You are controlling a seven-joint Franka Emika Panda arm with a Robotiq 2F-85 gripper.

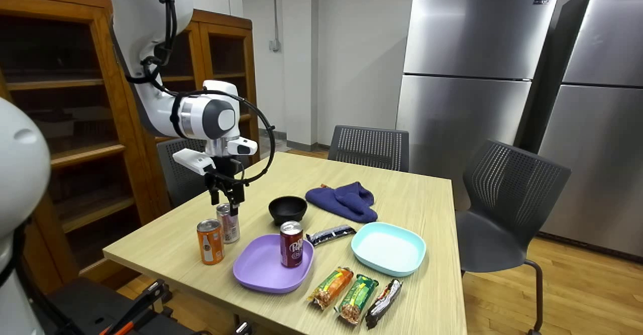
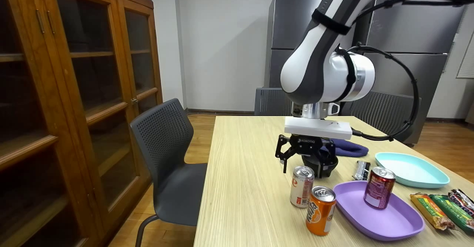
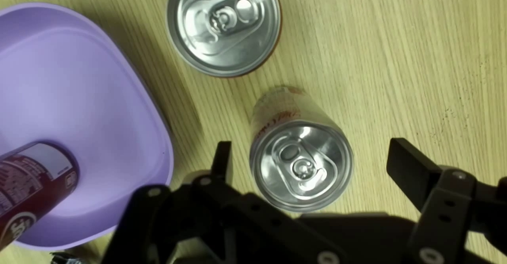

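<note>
We see a gripper (image 3: pixel 312 162) spread wide over a silver can (image 3: pixel 303 167).
Near it, we find an orange can (image 2: pixel 320 212).

Ext. views twd fridges (image 1: pixel 467 134) across tbl (image 1: pixel 412 194), wrist view close overhead, cans (image 3: pixel 303 169) shared

Black bowl (image 2: pixel 310 160) and blue mitt (image 2: pixel 351 149), part-hidden behind the gripper (image 2: pixel 302 169) in an exterior view, pale can (image 3: pixel 301 153) beneath it, lettering (image 3: pixel 280 117) blurred in the wrist view, purple plate (image 3: pixel 91 90) and dark red can (image 3: pixel 35 188) beside it, both cut by that view's left edge
</note>
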